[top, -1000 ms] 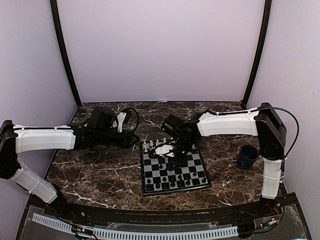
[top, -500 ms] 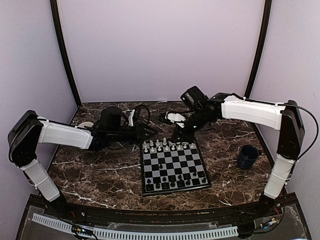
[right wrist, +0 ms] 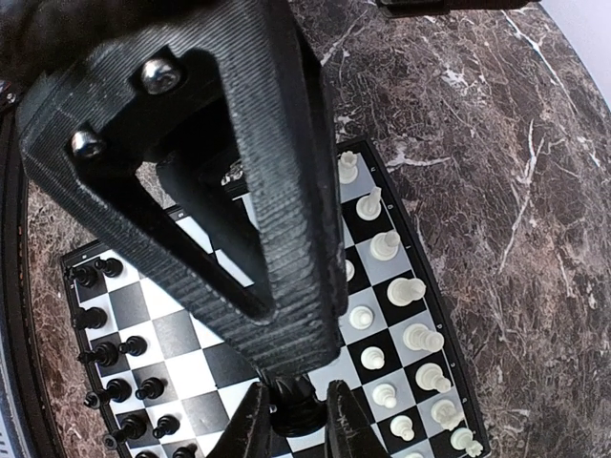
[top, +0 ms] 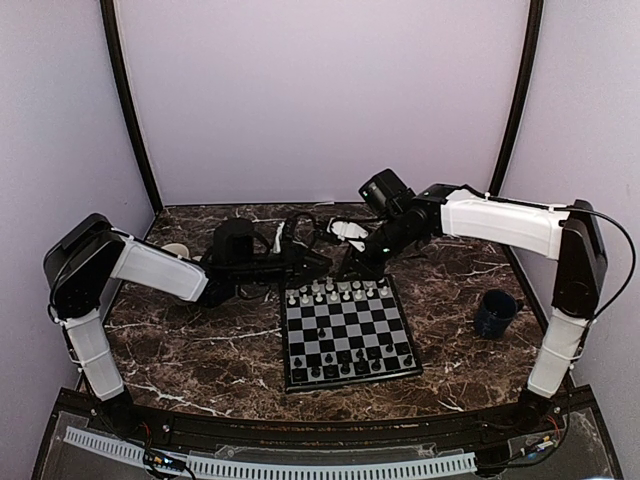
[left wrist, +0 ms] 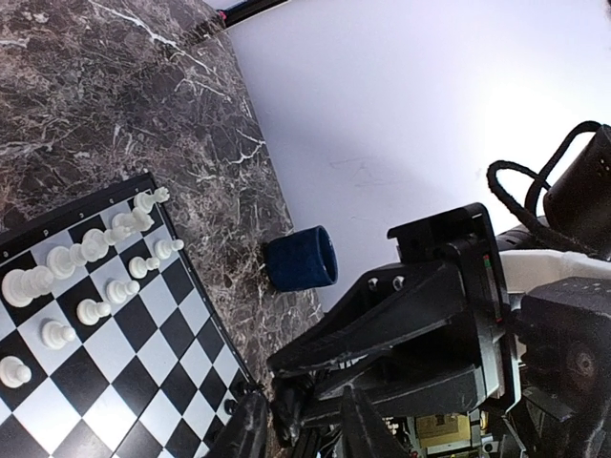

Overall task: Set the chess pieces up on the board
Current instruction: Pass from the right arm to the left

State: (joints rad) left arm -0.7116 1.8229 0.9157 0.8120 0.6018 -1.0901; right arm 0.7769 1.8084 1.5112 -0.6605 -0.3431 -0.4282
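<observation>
The board [top: 350,322] lies in the middle of the table. White chess pieces [top: 335,292] fill its far rows and black ones [top: 345,365] its near rows. My right gripper [top: 350,268] hangs just behind the far edge, shut on a black piece [right wrist: 298,405]. My left gripper [top: 326,258] reaches in from the left and meets it tip to tip. In the left wrist view its fingers [left wrist: 250,431] stand narrowly apart, either side of that black piece [left wrist: 286,412]. The right wrist view looks down on the board [right wrist: 205,329] and the white pieces [right wrist: 406,334].
A dark blue mug [top: 495,312] stands right of the board and also shows in the left wrist view [left wrist: 301,260]. A pale round thing [top: 175,250] sits at the far left behind my left arm. The back wall is close behind both grippers.
My right gripper rose from the middle of the board and drew back behind its far edge. My left gripper stretched right until the two tips met.
</observation>
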